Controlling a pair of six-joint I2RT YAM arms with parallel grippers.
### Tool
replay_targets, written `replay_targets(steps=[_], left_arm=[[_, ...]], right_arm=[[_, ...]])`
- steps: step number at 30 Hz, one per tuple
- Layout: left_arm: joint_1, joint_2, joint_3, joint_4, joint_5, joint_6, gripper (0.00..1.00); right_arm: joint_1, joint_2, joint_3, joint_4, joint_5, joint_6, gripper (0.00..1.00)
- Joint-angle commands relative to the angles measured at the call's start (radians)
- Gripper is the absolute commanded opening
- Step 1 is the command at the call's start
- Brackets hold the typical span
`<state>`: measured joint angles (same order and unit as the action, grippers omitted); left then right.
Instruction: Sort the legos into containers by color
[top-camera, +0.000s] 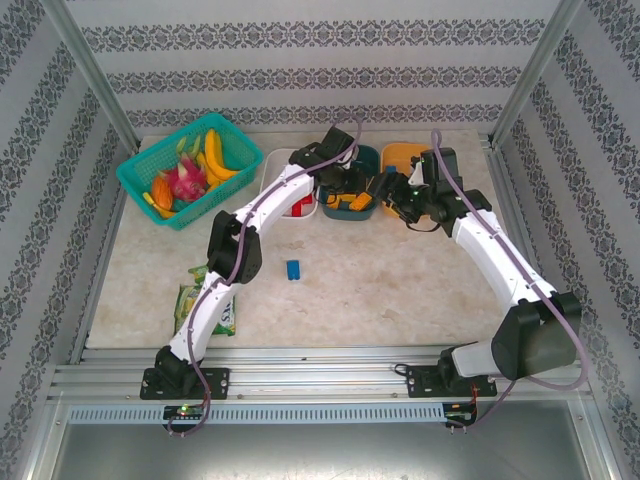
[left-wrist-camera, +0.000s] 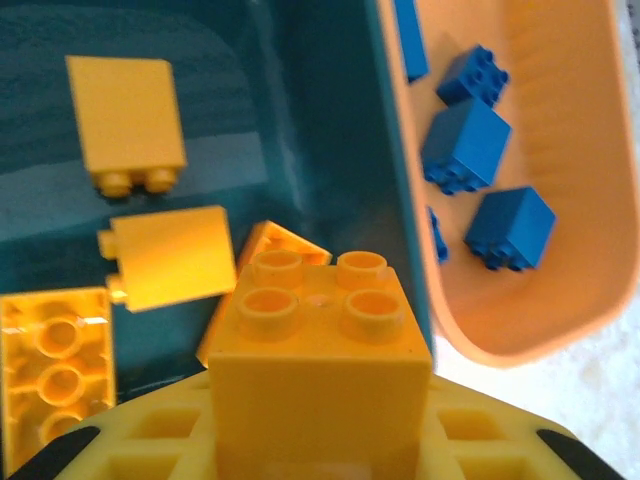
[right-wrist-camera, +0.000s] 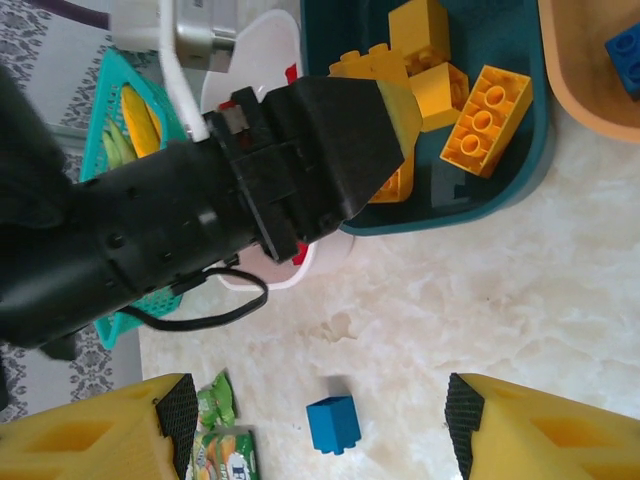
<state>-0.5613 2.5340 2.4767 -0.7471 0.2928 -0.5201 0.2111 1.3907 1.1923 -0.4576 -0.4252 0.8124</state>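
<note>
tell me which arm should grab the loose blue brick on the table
Right: the right gripper is open, the blue brick framed between its fingers; the left gripper is shut on a yellow brick over the teal tub.

From above, the left arm (top-camera: 270, 200) covers most of the white tub (top-camera: 274, 162); its red bricks (top-camera: 303, 207) are too small to count. At the left wrist, the yellow brick (left-wrist-camera: 320, 350) is blurred and runs off the bottom edge.

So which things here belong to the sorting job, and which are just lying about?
Job: held yellow brick, loose blue brick, blue bricks in orange tub, teal tub, white tub.
Lying about: fruit basket, snack packet.
</note>
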Motion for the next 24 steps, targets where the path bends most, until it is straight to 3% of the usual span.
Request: replay_targets(steps=[1,17,24], left_arm=[[0.033,0.022,0.053,0.068,-0.071,-0.011,0.33],[0.029,0.094,0.097,0.061,-0.387,0.052,0.3],[0.015,0.131,0.119,0.035,-0.417,0.069,0.3]], right_arm=[[-0.009,0.011,0.027,0.012,-0.017,-0.019,0.68],[-0.014,-0.015,-0.036,0.016,-0.037,-0.026,0.69],[-0.015,-0.027,-0.054,0.017,-0.04,-0.025,0.69]])
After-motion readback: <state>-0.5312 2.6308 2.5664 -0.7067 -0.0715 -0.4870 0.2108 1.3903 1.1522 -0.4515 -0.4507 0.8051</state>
